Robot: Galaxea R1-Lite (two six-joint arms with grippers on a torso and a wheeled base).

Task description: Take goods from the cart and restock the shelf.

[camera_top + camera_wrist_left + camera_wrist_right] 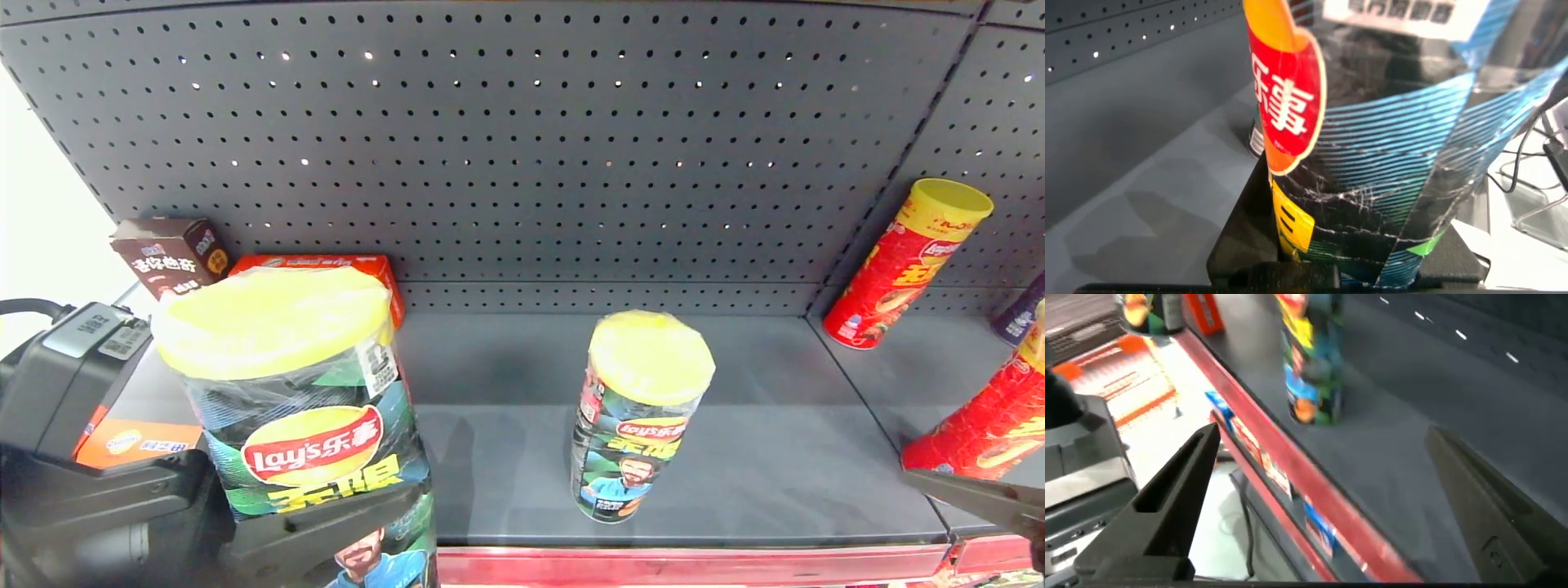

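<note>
Shrink-wrap looks slippery on the probably light chip can [302, 400] my left gripper [326, 527] clamps low; right gripper [1323, 457] gapes wide.

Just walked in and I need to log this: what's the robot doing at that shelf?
The robot is restocking. Its left gripper is shut on a green chip can with a yellow lid, held upright at the front left of the grey shelf. A matching can already stands alone mid-shelf. The right gripper is open and empty, low by the shelf's front edge on the right. Two boxes sit at the back left, and red cans are in the next bay.
</note>
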